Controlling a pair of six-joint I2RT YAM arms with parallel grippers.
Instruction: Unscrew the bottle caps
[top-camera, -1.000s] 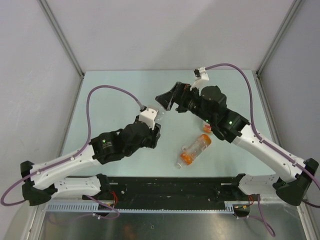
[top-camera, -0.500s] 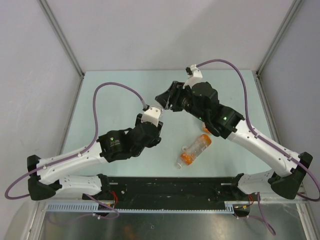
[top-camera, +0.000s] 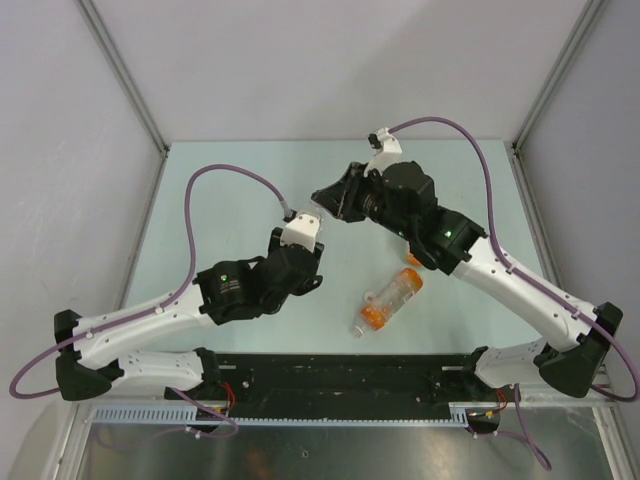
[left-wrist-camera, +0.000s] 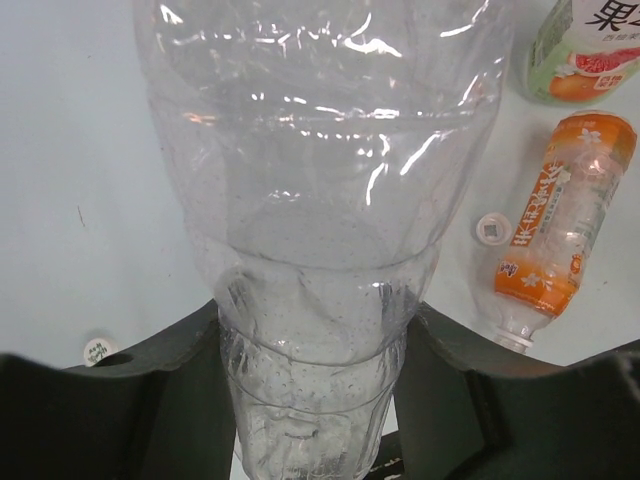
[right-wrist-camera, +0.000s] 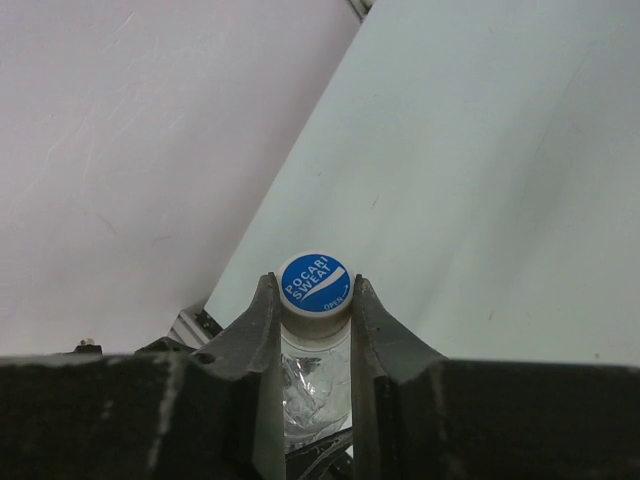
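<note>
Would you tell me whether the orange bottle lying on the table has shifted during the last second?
No. In the top view, the orange bottle lies at the same spot and the same angle as before, judged against the black rail along the table's near edge.

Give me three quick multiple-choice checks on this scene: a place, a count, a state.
1. The orange bottle is: A lying on the table; B standing upright; C held aloft.
2. Loose caps in the left wrist view: A none; B two; C four.
3. The right gripper is: A open; B shut on the blue-labelled cap; C shut on the orange bottle.
1 A, it lies on its side. 2 B, one beside the orange bottle, one lower left. 3 B, both fingers press the cap.
</note>
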